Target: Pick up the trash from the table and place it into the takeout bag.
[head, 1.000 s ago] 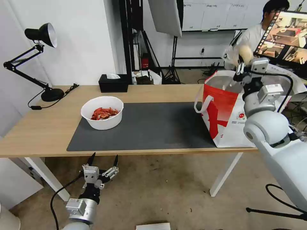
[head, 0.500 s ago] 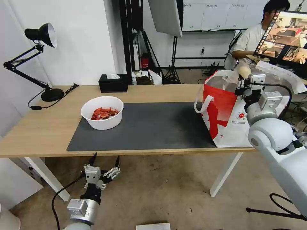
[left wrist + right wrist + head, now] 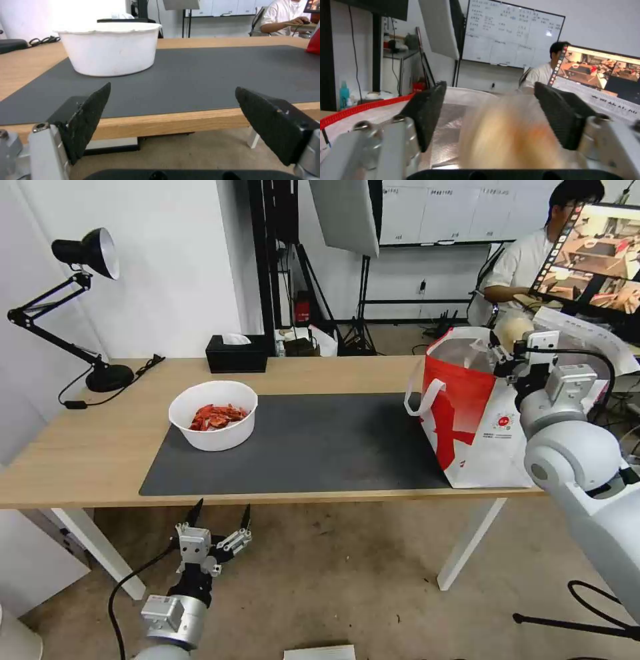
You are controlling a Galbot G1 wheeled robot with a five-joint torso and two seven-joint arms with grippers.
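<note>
One long light-wood counter (image 3: 87, 447) carries a dark grey rectangular mat (image 3: 320, 447), a white bowl of red shells (image 3: 213, 415) and a white-and-red foil-lined takeout bag (image 3: 467, 413). Right gripper (image 3: 490, 117), jaws apart, hovers over the bag's mouth with the blurred beige bun (image 3: 510, 135) between them. Left gripper (image 3: 217, 527), jaws apart, waits just in front of the counter edge above the concrete floor (image 3: 347, 587).

I am working in a lab room: a whiteboard (image 3: 506, 37) hangs on the wall, with a studio light (image 3: 347, 213) and a computer screen (image 3: 597, 253).
</note>
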